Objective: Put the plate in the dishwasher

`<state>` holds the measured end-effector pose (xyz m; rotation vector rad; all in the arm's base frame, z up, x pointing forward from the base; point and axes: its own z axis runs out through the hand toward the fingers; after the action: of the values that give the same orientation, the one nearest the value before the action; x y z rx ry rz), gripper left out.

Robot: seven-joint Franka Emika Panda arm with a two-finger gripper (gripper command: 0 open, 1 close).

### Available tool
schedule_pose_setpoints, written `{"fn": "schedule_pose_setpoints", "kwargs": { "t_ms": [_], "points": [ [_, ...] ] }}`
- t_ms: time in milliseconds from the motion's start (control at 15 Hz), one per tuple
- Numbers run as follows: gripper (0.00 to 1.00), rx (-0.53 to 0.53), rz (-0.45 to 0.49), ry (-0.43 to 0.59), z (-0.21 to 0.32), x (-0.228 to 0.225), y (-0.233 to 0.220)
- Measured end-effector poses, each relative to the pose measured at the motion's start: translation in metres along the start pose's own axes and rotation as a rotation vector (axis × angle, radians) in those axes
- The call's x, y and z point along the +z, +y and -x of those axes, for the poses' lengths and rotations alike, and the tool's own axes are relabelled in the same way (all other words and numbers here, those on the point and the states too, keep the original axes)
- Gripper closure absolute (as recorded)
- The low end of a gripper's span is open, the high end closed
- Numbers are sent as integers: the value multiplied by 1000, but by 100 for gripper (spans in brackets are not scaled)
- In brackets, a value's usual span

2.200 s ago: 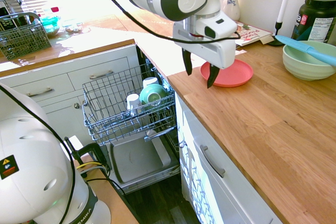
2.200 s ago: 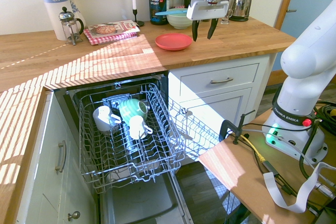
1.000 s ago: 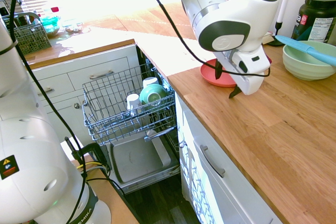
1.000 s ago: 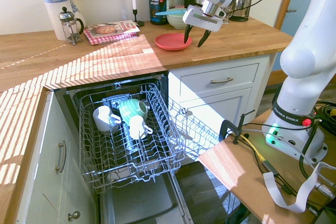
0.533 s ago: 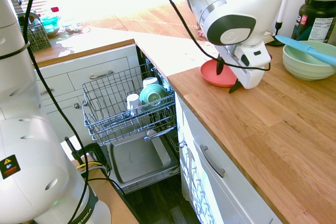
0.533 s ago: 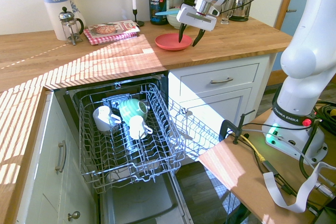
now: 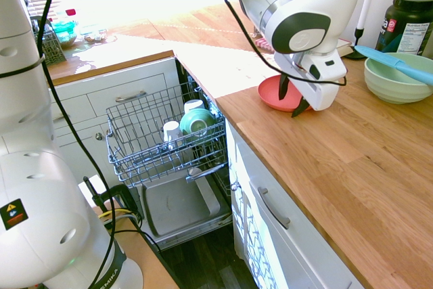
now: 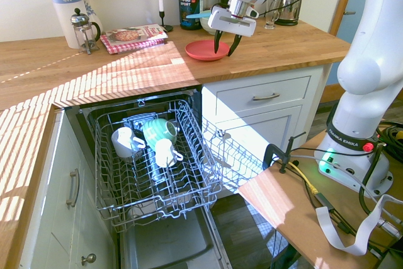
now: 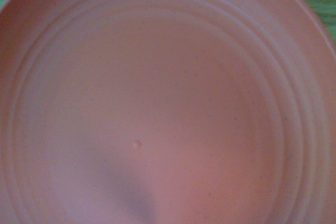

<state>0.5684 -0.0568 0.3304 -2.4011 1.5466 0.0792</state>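
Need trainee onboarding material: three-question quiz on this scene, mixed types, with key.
1. True or false: the flat round coral-red plate lies on the wooden countertop.
2. Multiple choice: the grey wire dishwasher rack holds A) black tub, B) white cups, C) steel kettle.
3. Fill in: the two-finger gripper's fingers stand ____ (open/shut).

Key: 1 true; 2 B; 3 open.

Wooden countertop [image 7: 365, 160], red plate [image 8: 203, 50], green bowl [image 7: 396, 84], black tub [image 8: 190, 7], kettle [image 8: 289, 4]

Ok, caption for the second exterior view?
Open fingers at the rim of the red plate, pulled-out dishwasher rack below.
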Motion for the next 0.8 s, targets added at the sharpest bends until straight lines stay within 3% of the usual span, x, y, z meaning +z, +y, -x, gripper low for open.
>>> {"fn": "schedule_pose_setpoints", "kwargs": {
  "t_ms": [800],
  "points": [
    [100, 7, -9, -24, 9, 10, -6]
  ]
}}
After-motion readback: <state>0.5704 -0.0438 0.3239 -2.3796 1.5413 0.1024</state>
